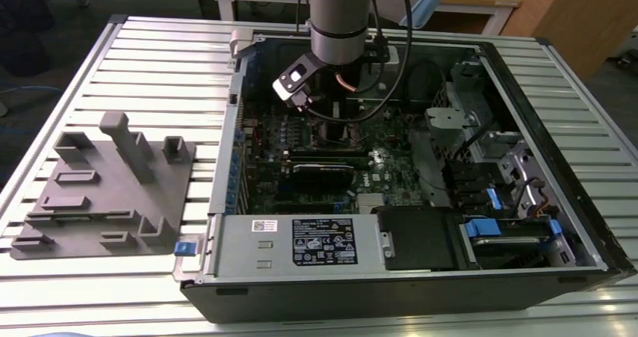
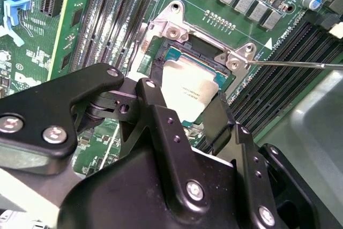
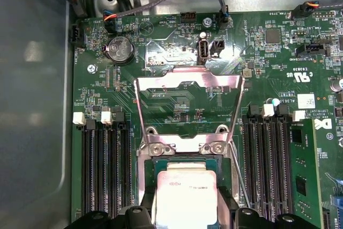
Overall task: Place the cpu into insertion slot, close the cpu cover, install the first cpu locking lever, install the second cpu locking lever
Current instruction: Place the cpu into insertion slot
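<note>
The cpu (image 2: 188, 90), a flat square chip with a silvery top, sits at the insertion slot (image 2: 179, 53) on the green motherboard (image 1: 329, 154). My gripper (image 2: 185, 101) is shut on the cpu, one black finger (image 2: 155, 105) against each of two opposite edges. In the first wrist view the cpu (image 3: 185, 197) lies between the same finger tips. The cpu cover (image 3: 187, 80) is swung fully open and stands up off the board at its two hinge screws. A thin locking lever (image 2: 292, 65) sticks out sideways, unlatched. The arm (image 1: 334, 23) hangs over the open case.
Long black memory slots (image 3: 102, 170) flank the socket on both sides. A coin battery (image 3: 119, 49) and cables lie beyond the cover. A grey parts fixture (image 1: 100, 187) stands at the exterior view's left; a labelled power supply (image 1: 319, 240) and drive bays (image 1: 509, 225) line the case front.
</note>
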{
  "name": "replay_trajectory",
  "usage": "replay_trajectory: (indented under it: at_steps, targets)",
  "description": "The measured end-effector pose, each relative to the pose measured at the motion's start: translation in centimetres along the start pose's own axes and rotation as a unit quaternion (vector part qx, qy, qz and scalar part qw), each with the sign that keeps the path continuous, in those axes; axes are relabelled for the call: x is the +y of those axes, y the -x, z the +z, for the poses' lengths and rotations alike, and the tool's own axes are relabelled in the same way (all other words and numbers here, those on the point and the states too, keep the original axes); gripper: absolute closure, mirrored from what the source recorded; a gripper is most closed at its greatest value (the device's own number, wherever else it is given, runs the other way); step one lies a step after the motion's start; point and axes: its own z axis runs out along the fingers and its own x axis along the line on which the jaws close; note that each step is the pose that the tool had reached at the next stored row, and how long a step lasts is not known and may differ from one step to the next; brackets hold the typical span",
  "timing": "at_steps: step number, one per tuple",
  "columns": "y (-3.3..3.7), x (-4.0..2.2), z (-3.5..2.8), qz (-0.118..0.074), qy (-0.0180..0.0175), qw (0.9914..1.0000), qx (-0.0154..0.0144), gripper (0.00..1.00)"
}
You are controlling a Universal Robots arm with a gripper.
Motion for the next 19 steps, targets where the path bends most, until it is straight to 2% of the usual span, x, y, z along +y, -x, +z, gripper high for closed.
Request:
replay_trajectory:
  at_steps: [19]
  targets:
    - [0.01, -0.01, 0.15, 0.0, 0.0001, 1.0, 0.0005, 0.47]
